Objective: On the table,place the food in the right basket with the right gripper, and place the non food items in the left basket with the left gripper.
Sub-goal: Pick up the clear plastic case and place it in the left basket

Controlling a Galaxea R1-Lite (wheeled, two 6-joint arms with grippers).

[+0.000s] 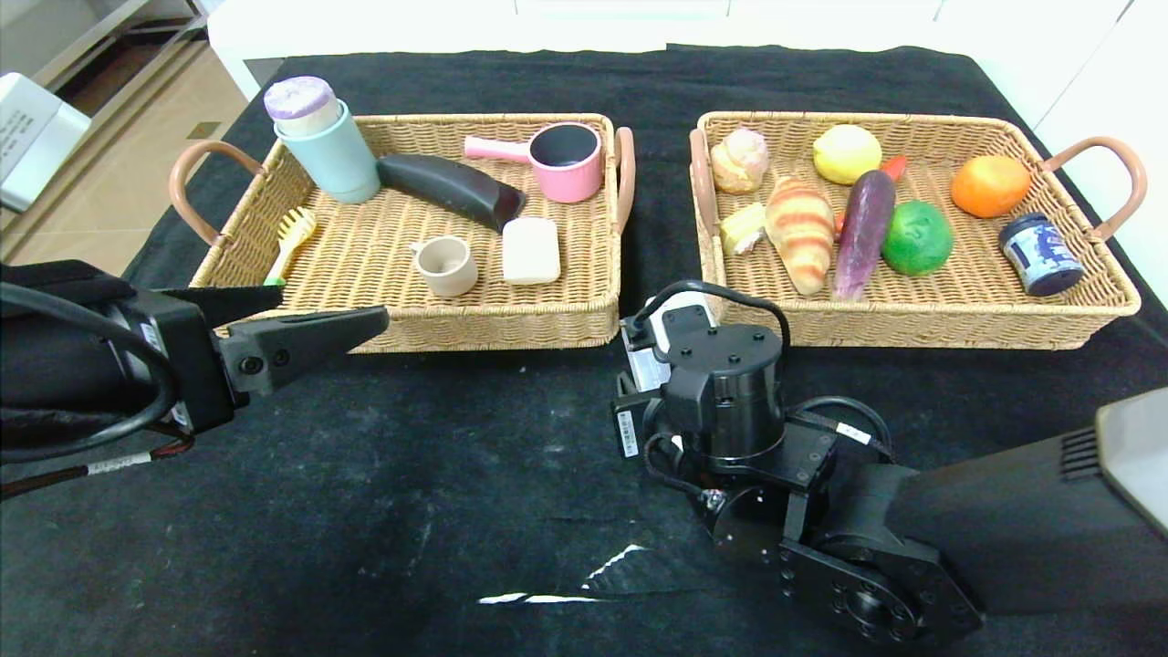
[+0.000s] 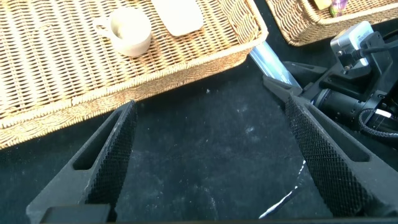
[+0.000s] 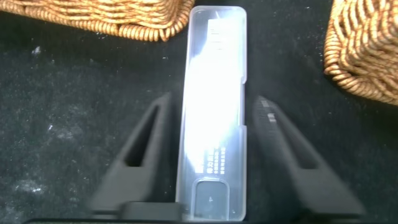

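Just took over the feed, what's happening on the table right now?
The right pincer is down on the black cloth between the two wicker baskets, its fingers either side of a clear plastic rectangular case, not visibly clamped on it. The left pincer hangs open in front of the left wicker basket. Both that basket and the right wicker basket already hold items.
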